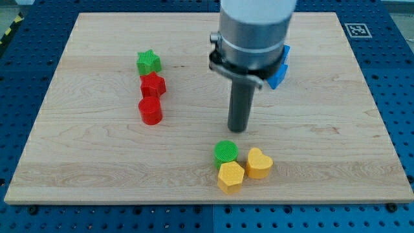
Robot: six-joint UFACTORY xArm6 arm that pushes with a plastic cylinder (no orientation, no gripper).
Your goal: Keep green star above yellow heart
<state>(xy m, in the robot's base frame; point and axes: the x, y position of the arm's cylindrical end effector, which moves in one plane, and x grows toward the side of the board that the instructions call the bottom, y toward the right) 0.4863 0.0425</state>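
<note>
The green star [148, 62] lies at the view's upper left on the wooden board [84, 162]. The yellow heart [259, 163] lies at the lower middle, right of centre. My tip [239, 129] stands on the board just above the lower cluster, a little above and left of the yellow heart and far to the right of and below the green star. It touches no block that I can see.
A red star-like block [153, 85] and a red cylinder [150, 110] lie directly below the green star. A green cylinder [226, 152] and a yellow hexagon [231, 176] sit left of the heart. Blue blocks [279, 68] are partly hidden behind the arm.
</note>
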